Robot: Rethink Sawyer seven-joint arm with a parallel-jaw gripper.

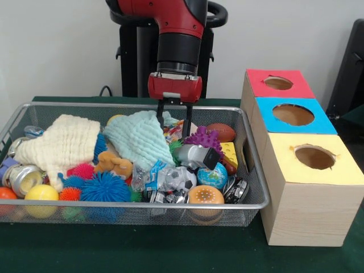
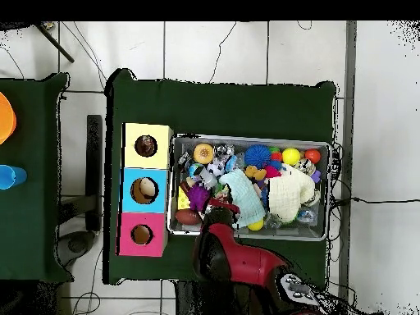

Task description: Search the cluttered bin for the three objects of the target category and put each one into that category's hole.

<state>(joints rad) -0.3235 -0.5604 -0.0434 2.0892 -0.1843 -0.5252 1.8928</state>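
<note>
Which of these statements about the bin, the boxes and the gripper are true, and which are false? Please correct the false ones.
1. The gripper reaches down into the wire bin. True.
2. The yellow box stands farthest from the front camera. False: the red box is farthest; the yellow one is nearest.
3. The blue box stands between the red and yellow boxes. True.
4. The cream cloth lies on the table outside the bin. False: it lies inside the bin.
5. The brown football lies at the bin's end nearest the boxes. True.
</note>
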